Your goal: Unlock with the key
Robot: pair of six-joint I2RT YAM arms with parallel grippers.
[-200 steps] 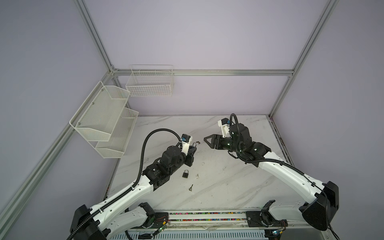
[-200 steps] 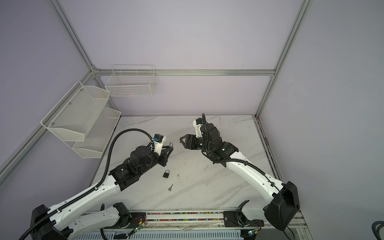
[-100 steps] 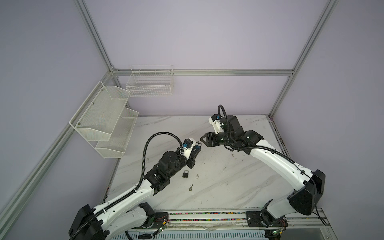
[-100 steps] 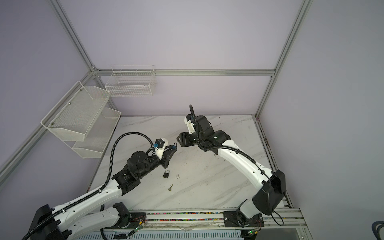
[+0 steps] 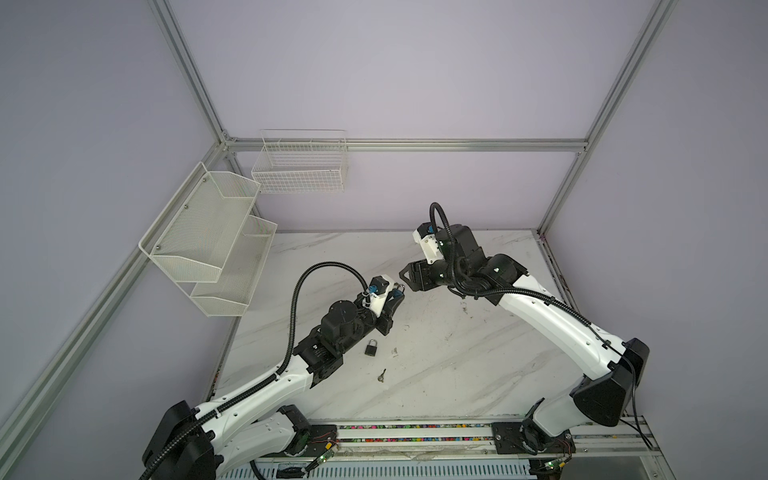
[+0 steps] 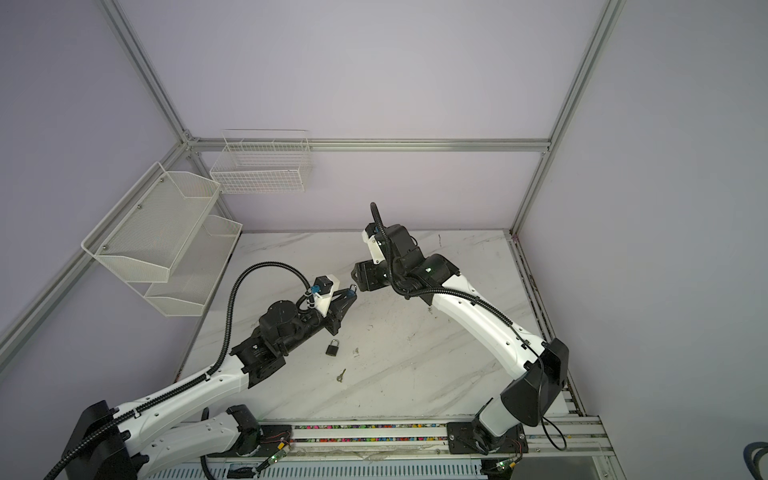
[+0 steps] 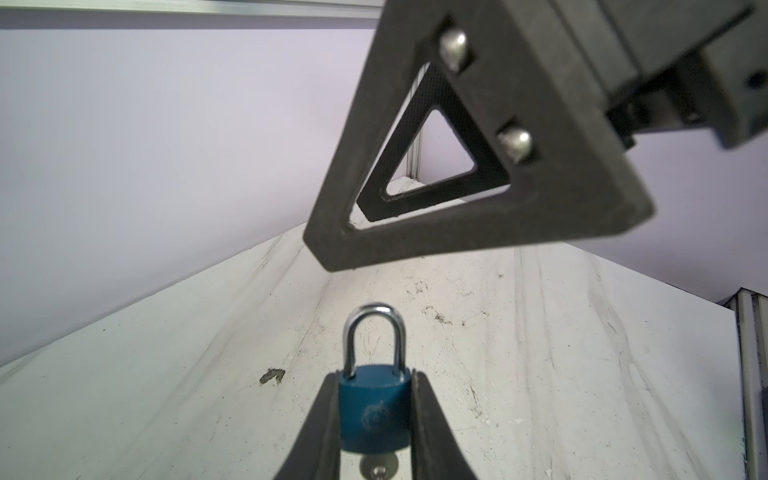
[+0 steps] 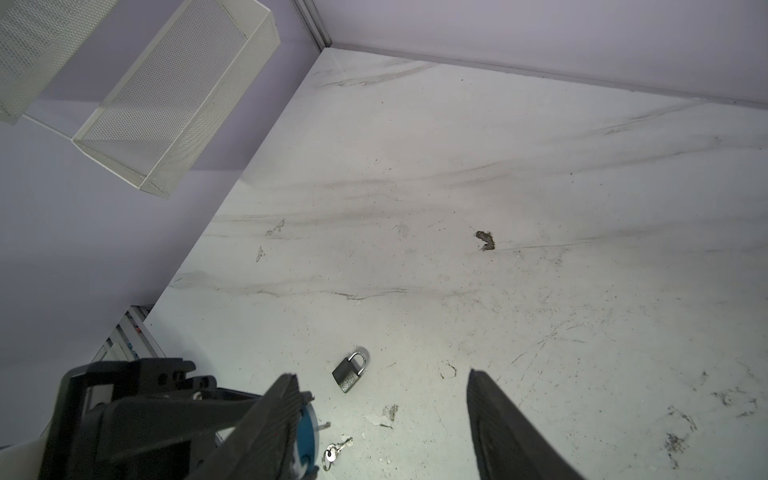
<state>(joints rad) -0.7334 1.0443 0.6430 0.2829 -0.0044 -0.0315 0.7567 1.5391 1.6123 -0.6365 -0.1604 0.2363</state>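
Observation:
My left gripper (image 7: 376,379) is shut on a blue padlock (image 7: 376,411), held above the table with its silver shackle (image 7: 376,332) pointing towards my right gripper. A silver key head (image 7: 378,477) shows just under the blue body, between the fingers. In both top views my right gripper (image 5: 409,276) (image 6: 358,276) hangs open just beyond the shackle, not touching it. Its two fingers (image 7: 415,245) show across the upper middle and right of the left wrist view. A loose key (image 5: 381,375) (image 8: 338,449) lies on the table.
A dark grey padlock (image 5: 371,347) (image 8: 351,372) lies flat on the marble table (image 5: 457,374) beside my left forearm, just beyond the loose key. White mesh shelves (image 5: 208,232) and a wire basket (image 5: 301,166) hang on the left and back walls.
My right arm has reared up and drawn its gripper back towards the blue padlock's shackle, the jaws widening slightly. My left gripper has carried the padlock a little to the right.

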